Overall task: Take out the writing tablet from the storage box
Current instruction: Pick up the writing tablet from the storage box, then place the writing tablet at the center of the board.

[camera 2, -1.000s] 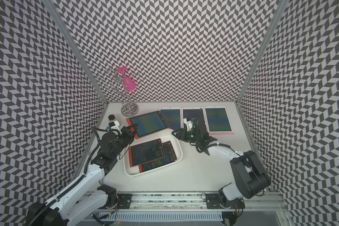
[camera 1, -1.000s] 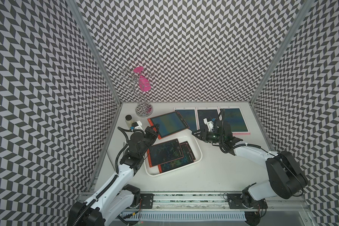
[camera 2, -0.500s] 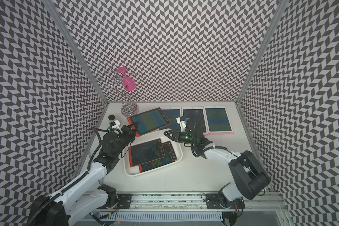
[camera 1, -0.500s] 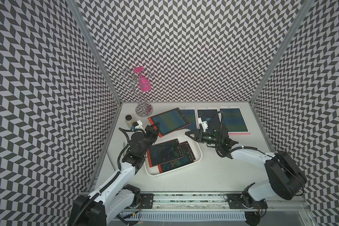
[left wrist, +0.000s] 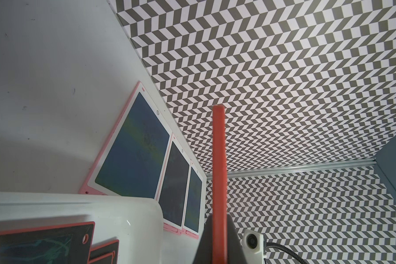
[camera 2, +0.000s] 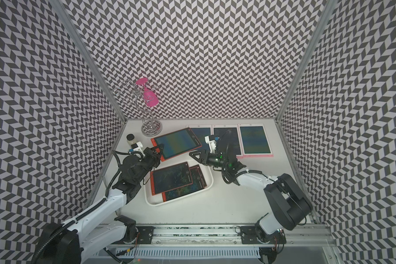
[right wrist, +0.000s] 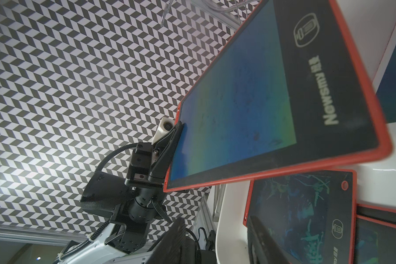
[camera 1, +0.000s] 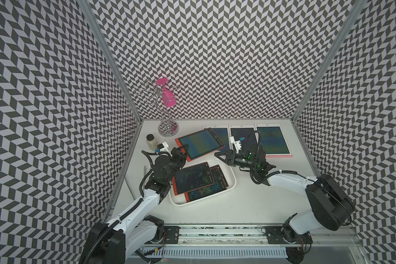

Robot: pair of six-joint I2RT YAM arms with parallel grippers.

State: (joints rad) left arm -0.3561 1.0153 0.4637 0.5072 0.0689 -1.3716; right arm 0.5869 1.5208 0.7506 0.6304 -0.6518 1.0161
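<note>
The white table (camera 1: 215, 212) is the biggest thing here, and both arms reach out over it. The storage box (camera 1: 233, 182) is a flat white tray. It sits on the table just below the left gripper (camera 1: 183, 149), and its far corner is just under the right gripper (camera 1: 220, 156). Three pink tablets (camera 1: 272, 139) lie flat in a row behind the right gripper, by the back wall. Three red tablets (camera 1: 193, 178) lie in the box, partly on top of each other. The red writing tablet (camera 1: 200, 144) is out of the box and up in the air, tilted. The left gripper's fingers are pressed tight on one of its short edges. The right gripper's fingers are spread apart with nothing between them. Their tips point at the lifted tablet's nearest corner and are close to it. I cannot tell if they touch it. A shiny wire stand (camera 1: 167, 128) is past the left gripper, in the back corner. A pink glass (camera 1: 168, 97) hangs upside down on it. A small jar (camera 1: 151, 141) stands on the table just beside the left gripper, on the wall side.
</note>
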